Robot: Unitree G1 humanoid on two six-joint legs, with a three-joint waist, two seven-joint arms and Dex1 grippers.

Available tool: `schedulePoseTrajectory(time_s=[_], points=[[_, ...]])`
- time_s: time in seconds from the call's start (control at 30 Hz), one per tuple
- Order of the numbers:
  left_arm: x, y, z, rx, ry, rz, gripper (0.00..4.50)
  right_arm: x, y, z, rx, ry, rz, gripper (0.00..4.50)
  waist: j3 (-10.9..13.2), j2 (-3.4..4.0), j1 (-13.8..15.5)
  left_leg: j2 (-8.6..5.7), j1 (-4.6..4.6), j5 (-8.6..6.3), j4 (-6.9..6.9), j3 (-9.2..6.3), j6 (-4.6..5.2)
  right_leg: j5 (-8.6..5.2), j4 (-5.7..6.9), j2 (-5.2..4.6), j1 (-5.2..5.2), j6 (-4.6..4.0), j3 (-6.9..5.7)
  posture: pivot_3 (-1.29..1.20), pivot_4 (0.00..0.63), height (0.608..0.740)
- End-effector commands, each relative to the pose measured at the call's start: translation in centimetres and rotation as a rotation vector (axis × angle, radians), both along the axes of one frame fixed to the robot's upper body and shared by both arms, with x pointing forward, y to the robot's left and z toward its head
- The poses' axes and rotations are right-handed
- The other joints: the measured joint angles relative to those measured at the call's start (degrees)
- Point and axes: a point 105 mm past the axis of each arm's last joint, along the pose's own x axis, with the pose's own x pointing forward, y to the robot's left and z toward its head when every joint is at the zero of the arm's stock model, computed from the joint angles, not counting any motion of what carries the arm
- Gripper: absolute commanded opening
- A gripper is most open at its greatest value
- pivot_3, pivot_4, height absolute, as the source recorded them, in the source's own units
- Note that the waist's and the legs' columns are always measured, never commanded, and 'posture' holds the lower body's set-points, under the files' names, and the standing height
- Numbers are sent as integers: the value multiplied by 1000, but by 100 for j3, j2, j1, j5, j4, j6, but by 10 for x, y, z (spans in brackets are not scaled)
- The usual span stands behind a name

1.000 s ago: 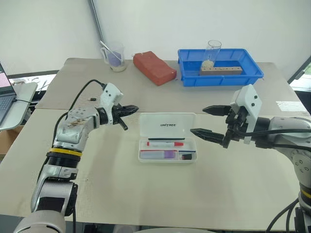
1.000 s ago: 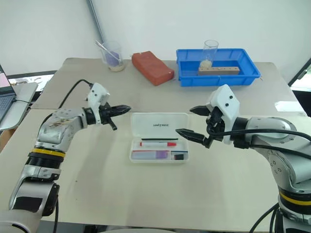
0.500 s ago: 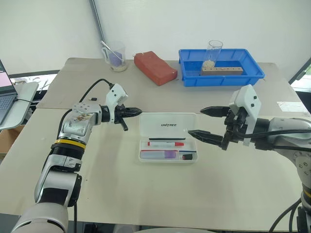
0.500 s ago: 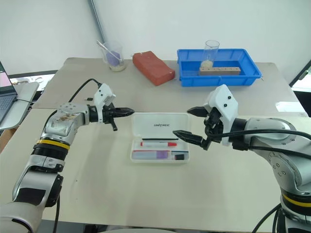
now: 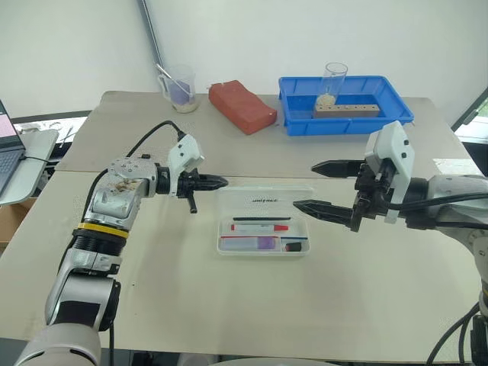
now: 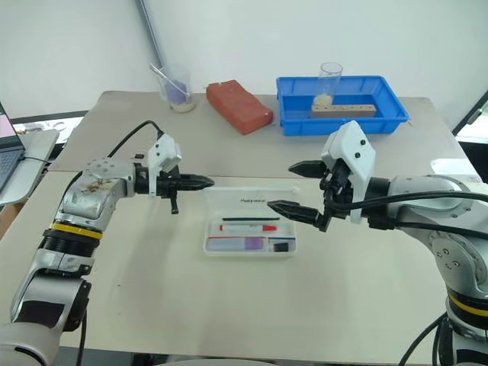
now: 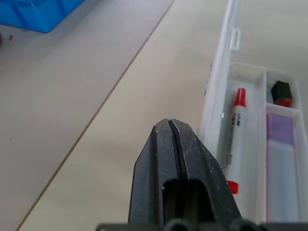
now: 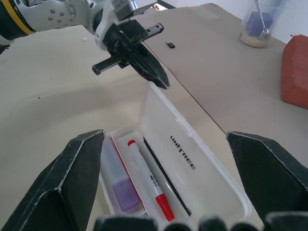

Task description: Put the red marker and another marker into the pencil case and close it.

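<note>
pencil case: flat translucent white plastic pencil case (image 5: 263,221) on the beige table (image 5: 229,305), between the two grippers, long axis running from one gripper to the other, lid half raised
red marker: slim white red-capped marker (image 5: 260,226) lies in the case along its long axis, cap toward right fingers
another marker: stubby lavender marker (image 5: 255,242) beside it, parallel
left gripper (image 5: 221,182): fingers clenched, empty, tips at lid's end edge
right gripper (image 5: 306,185): fingers released wide, empty, above case's other end
around: blue plastic tray (image 5: 347,103), red brick-like block (image 5: 242,106), clear cup (image 5: 180,88), all well beyond
</note>
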Motion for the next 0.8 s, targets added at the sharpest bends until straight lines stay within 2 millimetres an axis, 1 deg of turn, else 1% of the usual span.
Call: schedulePoseTrajectory(time_s=[0.03, 0.2, 0.33, 0.43, 0.57, 0.67, 0.73, 0.8], points=[[-16, -9, 6, 39, -32, -88, 55, -3, -1, 12, 8, -41, 20, 4500, 0, 0, 7, 0, -1, 0, 0, 0, 0, 0, 0, 0, -1, 0, 0, 0, 150, 740], [-30, -14, -2, 104, -47, -157, 55, -5, 0, 7, -5, -21, 33, 4500, 1, -1, 13, 0, -2, 0, 4, 0, 0, 0, 0, -2, 2, 0, -2, 0, 150, 740], [-47, -18, -22, 176, -54, -263, 55, -14, -4, -20, -108, 66, 50, 4500, -2, 4, 10, 1, 0, 0, -3, 1, 1, -1, -6, -2, 3, -2, 1, 0, 150, 740], [-55, -22, -33, 209, -56, -317, 55, -21, -5, -36, -155, 112, 69, 4500, -1, 2, 11, 3, -1, 0, -4, 1, 1, -1, -5, -1, 1, -4, 1, 0, 150, 740], [-56, -26, -43, 231, -72, -330, 55, -23, -5, -43, -178, 113, 70, 4500, 2, -3, 10, 3, -1, 0, 3, 1, 1, -1, -4, -1, 1, -4, 1, 0, 150, 740], [-54, -28, -55, 264, -86, -333, 55, -23, -2, -46, -174, 114, 70, 4500, 4, -6, 12, 3, -1, 0, 3, 1, 1, -2, -5, -1, 1, -3, 1, 0, 150, 740], [-54, -27, -66, 296, -87, -344, 55, -22, 0, -47, -170, 111, 69, 4500, 5, -8, 11, 2, -1, 0, 3, 1, 1, -2, -6, -1, 2, -3, 1, 0, 150, 740], [-53, -26, -72, 310, -84, -348, 55, -21, 0, -48, -169, 109, 66, 4500, 5, -9, 10, 3, -1, 0, 2, 1, 1, -1, -6, -1, 1, -3, 1, 0, 150, 740]])
